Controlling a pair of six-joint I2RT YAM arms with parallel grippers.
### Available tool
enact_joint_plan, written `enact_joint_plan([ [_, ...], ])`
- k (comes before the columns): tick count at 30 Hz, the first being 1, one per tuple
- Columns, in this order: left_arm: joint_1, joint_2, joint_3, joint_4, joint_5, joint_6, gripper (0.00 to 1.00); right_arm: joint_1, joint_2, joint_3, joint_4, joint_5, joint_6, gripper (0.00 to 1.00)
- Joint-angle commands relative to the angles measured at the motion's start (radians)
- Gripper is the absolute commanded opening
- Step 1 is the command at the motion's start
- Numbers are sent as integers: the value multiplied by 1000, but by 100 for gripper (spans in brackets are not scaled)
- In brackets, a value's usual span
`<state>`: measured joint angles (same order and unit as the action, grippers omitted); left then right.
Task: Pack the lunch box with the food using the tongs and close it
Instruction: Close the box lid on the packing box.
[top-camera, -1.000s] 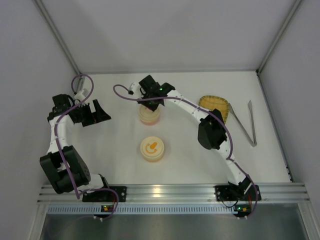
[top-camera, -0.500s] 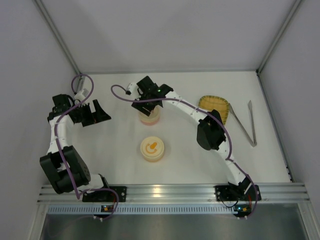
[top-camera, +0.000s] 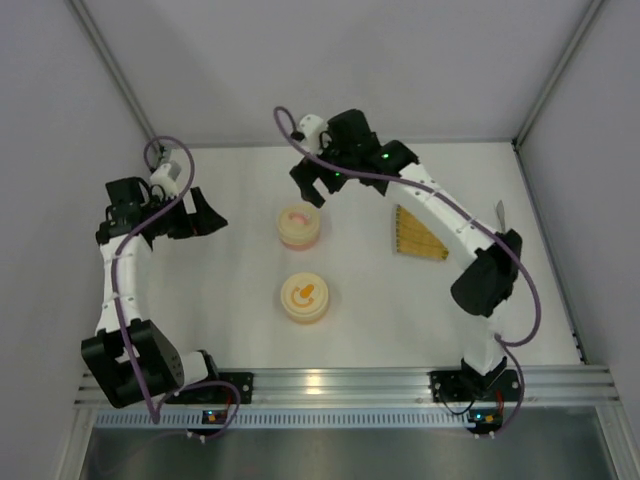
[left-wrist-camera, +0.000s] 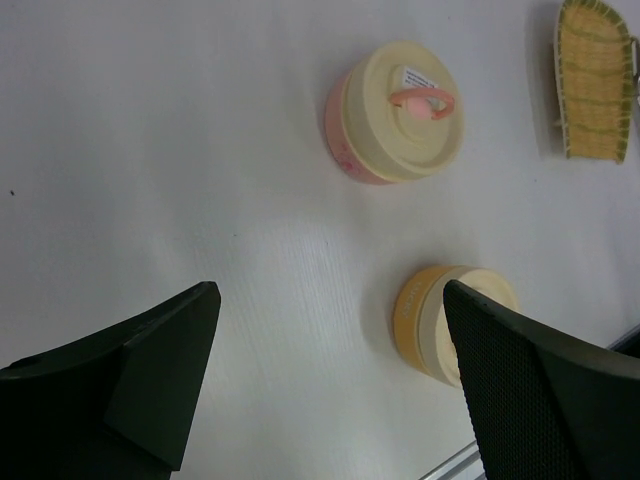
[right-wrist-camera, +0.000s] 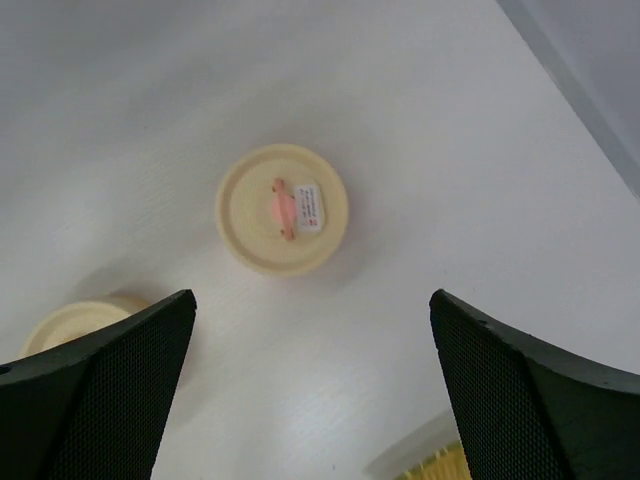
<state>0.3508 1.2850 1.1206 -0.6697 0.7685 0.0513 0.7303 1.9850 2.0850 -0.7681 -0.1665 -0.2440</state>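
left claw (top-camera: 207, 217) spread, rising, well left of both boxes | CHANGE: right claw (top-camera: 313, 192) let go of the pink-handled box (top-camera: 299, 227) lid, now spread and lifted just behind it; lid judged seated | COUNT: 2 lidded boxes (second is the orange-marked box (top-camera: 305, 298), nearer the bases), 1 tray (top-camera: 418, 236), 1 tongs (top-camera: 499, 209) with only the tip showing, far right of the right claw | food: none in view

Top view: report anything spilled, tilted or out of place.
Nothing stands out. The pink container and orange container stand upright with lids seated flat; no spill shows. The right arm hides part of the yellow tray.
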Motion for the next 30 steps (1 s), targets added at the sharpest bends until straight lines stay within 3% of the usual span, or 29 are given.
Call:
enact_joint_plan([
  [1, -165, -20, 99, 33, -114, 50, 98, -107, -176, -97, 11, -100, 35, 99],
  [3, -286, 6, 140, -17, -164, 134, 98, -150, -213, -147, -42, -174, 17, 99],
  [5, -323, 72, 221, -124, -68, 313, 98, -221, -290, -259, -86, -265, -3, 99],
  [9, -496, 204, 364, -256, -92, 549, 97, -322, -454, -465, -97, -320, -21, 99],
  [14, -503, 344, 430, -278, 31, 838, 88, -448, -607, -598, -193, -349, -69, 99],
  [17, -504, 379, 416, -179, 67, 895, 80, -499, -667, -638, -261, -355, -84, 99],
  [22, -541, 496, 485, -172, 51, 993, 70, -590, -755, -687, -284, -366, -78, 99],
  [30, -598, 589, 504, -104, -118, 1035, 70, -660, -769, -711, -281, -410, -74, 99],
])
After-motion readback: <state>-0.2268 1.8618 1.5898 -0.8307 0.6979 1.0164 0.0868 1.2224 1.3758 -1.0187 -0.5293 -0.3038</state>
